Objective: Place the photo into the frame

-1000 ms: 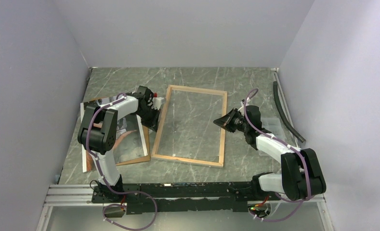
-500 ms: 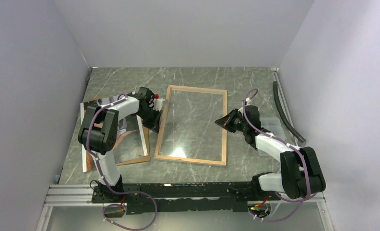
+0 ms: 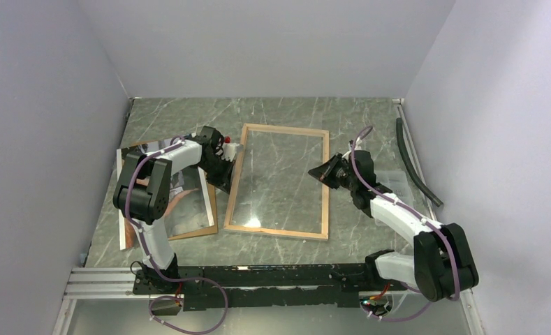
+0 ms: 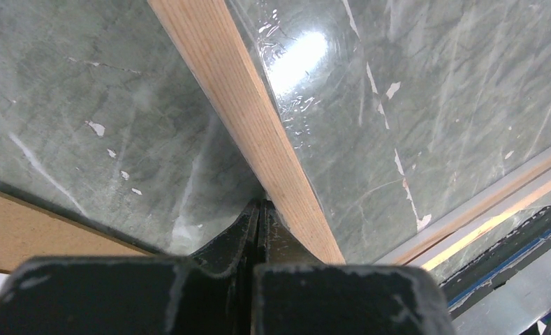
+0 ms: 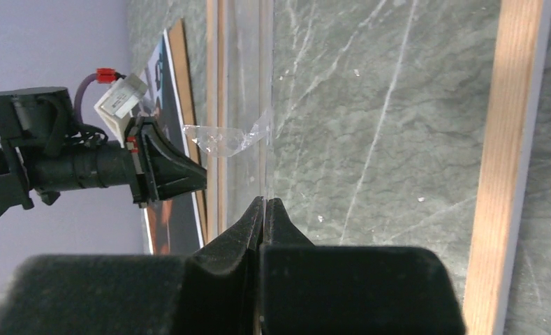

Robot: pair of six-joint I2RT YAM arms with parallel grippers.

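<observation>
Top view: the frame [image 3: 276, 231] lies wood back up mid-table, a clear sheet [image 3: 279, 174] across its opening. L gripper [image 3: 223, 174] sits low at the frame's left rail. R gripper [image 3: 321, 172] sits at the right rail, pointing in over the opening. The photo [image 3: 188, 206] lies face up, left of the frame, on a brown backing board [image 3: 197, 232], partly under the L arm. It is not in the frame yet.

L wrist view: fingers pressed together, nothing visible between them, tips tucked against the outer side of the wood rail. Glare shows on the sheet beyond. Looks like bracing or nudging the frame, not a grasp.

R wrist view: fingers also closed tight, tips well above the sheet. A bright edge runs up from the tips, and a crumpled bit of film shows near the far rail. Looks like film is pinched.

Step, as I judge it: prepping the frame, i.e. peeling the clear film off the sheet. Next: w/ the frame steady, one arm must go to the photo, get a finger under a thin flat edge, then carry it over and lay it inside the rails w/o shifting the sheet.
</observation>
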